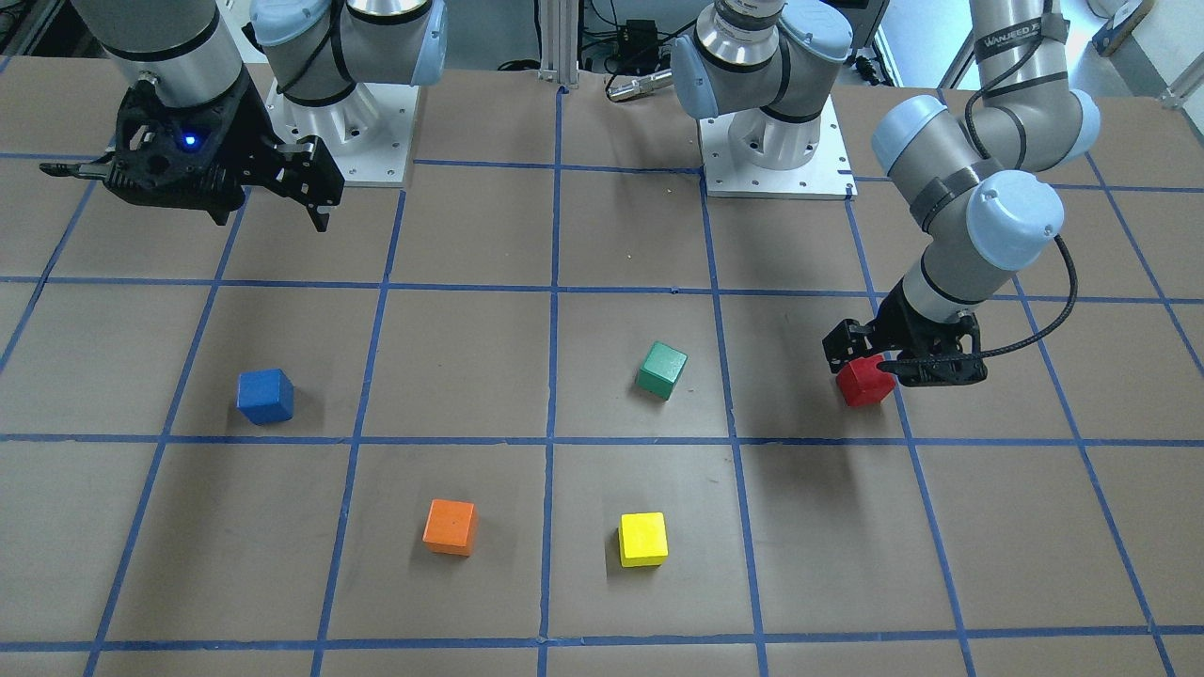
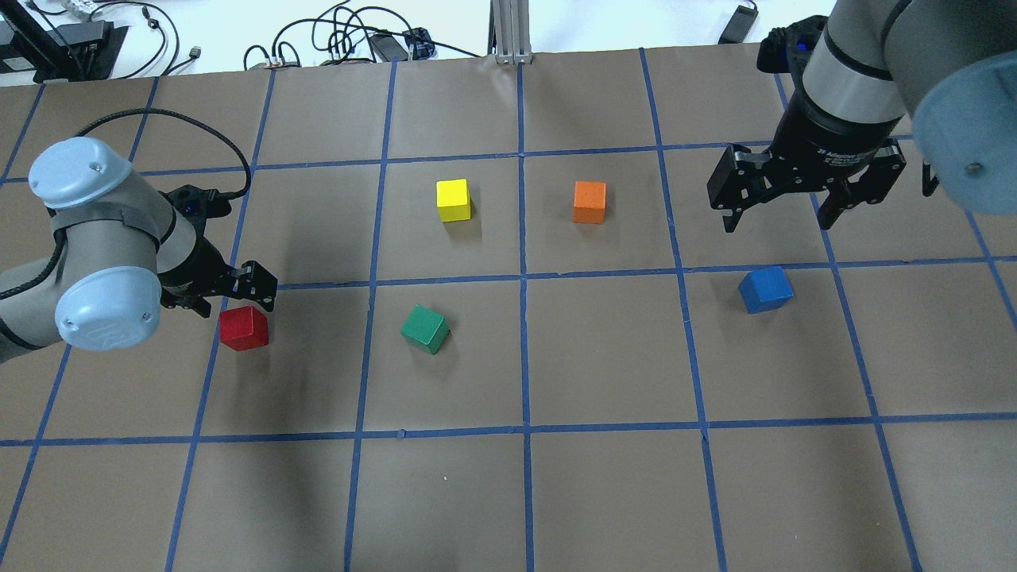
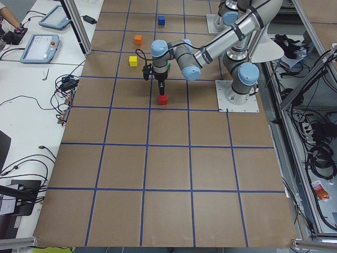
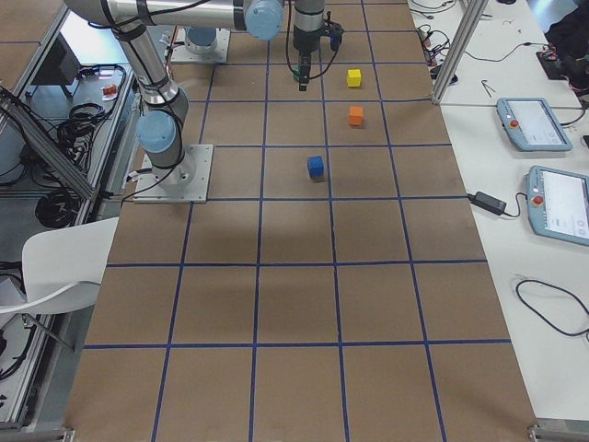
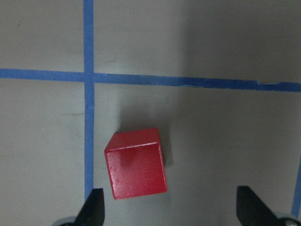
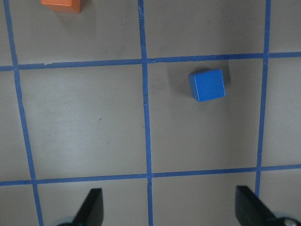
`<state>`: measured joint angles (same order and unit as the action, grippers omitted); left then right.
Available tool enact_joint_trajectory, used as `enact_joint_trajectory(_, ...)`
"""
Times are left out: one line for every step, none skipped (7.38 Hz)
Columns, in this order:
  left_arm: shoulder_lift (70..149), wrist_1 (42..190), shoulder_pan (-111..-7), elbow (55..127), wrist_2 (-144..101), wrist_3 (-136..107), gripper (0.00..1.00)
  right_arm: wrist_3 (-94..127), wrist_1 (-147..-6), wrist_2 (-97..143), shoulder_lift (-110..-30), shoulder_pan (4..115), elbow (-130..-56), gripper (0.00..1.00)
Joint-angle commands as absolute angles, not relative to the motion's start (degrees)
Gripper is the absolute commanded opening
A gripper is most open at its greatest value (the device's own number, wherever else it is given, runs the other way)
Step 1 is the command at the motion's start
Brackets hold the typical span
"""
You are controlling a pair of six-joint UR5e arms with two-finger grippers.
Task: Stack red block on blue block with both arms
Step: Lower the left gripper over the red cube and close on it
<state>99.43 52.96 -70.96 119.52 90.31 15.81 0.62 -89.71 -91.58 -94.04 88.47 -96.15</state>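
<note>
The red block (image 2: 244,328) sits on the brown table at my left side; it also shows in the front view (image 1: 865,383) and the left wrist view (image 5: 136,163). My left gripper (image 5: 171,209) is open and empty, low just above the red block, which lies nearer its left fingertip (image 5: 94,207). It also shows in the front view (image 1: 889,362). The blue block (image 2: 765,288) sits alone on my right side and shows in the right wrist view (image 6: 207,85). My right gripper (image 2: 779,221) is open and empty, held high behind the blue block.
A green block (image 2: 425,328) lies tilted right of the red block. A yellow block (image 2: 454,199) and an orange block (image 2: 589,202) stand farther out near the middle. Blue tape lines grid the table. The arm bases (image 1: 776,155) are at my edge.
</note>
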Motion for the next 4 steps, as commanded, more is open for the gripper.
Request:
enact_joint_trajectory(102.5, 49.6, -70.8, 119.8, 90.4, 16.2, 1.00, 0.6, -89.7, -91.6, -94.0, 88.4, -96.2, 1.00)
enact_joint_trajectory(103.4, 49.4, -70.8, 120.1, 90.4, 16.2, 0.97, 0.6, -89.6, -91.6, -94.0, 88.4, -96.2, 1.00)
enact_joint_trajectory(104.1, 49.4, -70.1, 120.1, 90.4, 16.3, 0.95, 0.7, -89.6, -91.6, -94.0, 88.4, -96.2, 1.00)
enact_joint_trajectory(104.4, 49.4, -68.9, 120.1, 90.4, 16.4, 0.94, 0.7, -89.6, -91.6, -94.0, 88.4, -96.2, 1.00)
